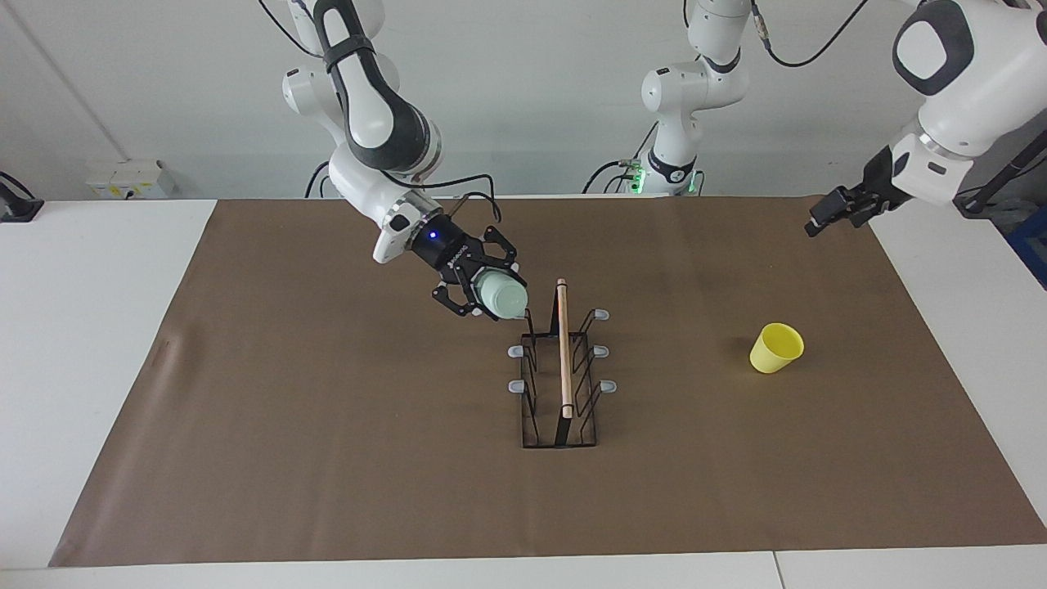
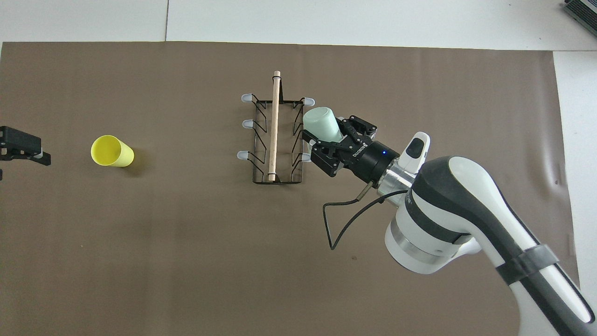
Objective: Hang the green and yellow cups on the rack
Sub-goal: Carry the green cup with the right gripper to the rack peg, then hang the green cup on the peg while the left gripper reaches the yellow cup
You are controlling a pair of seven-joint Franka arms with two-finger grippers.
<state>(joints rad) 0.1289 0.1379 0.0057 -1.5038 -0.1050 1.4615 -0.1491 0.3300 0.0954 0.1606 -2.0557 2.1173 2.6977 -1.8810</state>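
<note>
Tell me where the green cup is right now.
The green cup is held in the right gripper, tipped on its side in the air at the rack, by the prongs on the side toward the right arm's end of the table.

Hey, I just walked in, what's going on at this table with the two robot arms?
The right gripper is shut on the green cup, holding it tilted in the air at the rack, by the prongs on the right arm's side. No cup hangs on the rack yet. The yellow cup stands on the brown mat, toward the left arm's end of the table. The left gripper is moving, open, above the mat's edge at that end.
</note>
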